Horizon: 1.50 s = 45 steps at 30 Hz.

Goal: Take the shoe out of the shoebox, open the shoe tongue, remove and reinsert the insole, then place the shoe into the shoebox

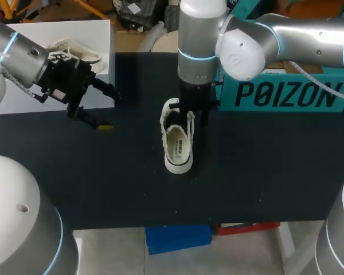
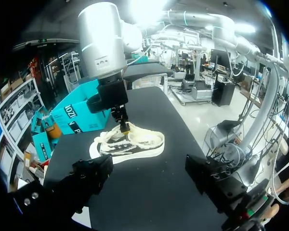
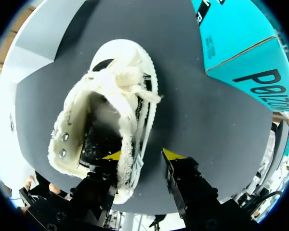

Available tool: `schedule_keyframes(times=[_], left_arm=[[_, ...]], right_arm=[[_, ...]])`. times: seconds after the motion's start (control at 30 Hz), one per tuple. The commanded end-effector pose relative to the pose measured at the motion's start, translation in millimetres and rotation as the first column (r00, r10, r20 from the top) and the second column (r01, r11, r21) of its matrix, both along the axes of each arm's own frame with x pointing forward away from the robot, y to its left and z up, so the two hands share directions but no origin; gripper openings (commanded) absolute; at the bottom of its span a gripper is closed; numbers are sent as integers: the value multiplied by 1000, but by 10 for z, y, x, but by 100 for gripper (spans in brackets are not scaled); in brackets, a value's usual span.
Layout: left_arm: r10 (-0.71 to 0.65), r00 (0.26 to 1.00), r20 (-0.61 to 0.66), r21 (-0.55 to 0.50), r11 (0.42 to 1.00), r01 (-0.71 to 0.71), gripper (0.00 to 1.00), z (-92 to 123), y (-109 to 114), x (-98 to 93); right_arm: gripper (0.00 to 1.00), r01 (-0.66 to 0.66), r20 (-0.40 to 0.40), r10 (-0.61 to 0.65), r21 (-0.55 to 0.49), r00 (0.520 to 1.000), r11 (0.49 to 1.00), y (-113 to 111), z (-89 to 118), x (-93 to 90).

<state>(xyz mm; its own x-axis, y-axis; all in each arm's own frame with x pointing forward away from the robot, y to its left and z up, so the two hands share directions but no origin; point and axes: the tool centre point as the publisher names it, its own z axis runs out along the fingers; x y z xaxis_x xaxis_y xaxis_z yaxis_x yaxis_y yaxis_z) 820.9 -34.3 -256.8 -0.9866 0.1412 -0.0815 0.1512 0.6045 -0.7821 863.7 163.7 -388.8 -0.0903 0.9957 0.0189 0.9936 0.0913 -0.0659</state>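
At the table's (image 1: 264,172) middle, right gripper (image 3: 143,155) straddles the shoe's (image 1: 178,146) side wall, fingers apart, one inside; shoe runs far edge to near; left gripper (image 1: 106,109) hangs wide open, farther off

The left arm (image 1: 11,51) and right arm (image 1: 286,40) are fat, round silver tubes with thin glowing blue rings. The left end effector (image 1: 108,109) and right end effector (image 3: 142,155) are black and blocky, with bright yellow fingertips (image 3: 172,154). A speckled cable (image 1: 11,77) runs along the left arm.
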Motion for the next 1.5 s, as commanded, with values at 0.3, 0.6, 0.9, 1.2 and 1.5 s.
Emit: schedule_keyframes(times=[0.3, 0.6, 0.9, 1.2, 1.5], left_arm=[[1, 1000, 0, 4, 1000, -1, 100, 7, -1, -8], [1, 1000, 0, 4, 1000, -1, 100, 7, -1, -8], [1, 1000, 0, 4, 1000, -1, 100, 7, -1, -8], [1, 1000, 0, 4, 1000, -1, 100, 7, -1, -8], [1, 1000, 0, 4, 1000, -1, 100, 7, -1, -8]], right_arm=[[35, 23, -50, -24, -25, 998, 999, 69, -255, 6], [0, 52, -52, -54, -33, 997, 998, 45, -322, -47], [0, 44, -98, -51, -71, 994, 997, 34, -122, -50], [0, 28, -18, -29, -42, 999, 999, -224, 653, 25], [0, -303, 132, 303, -15, 944, 953, -442, 1752, 189]])
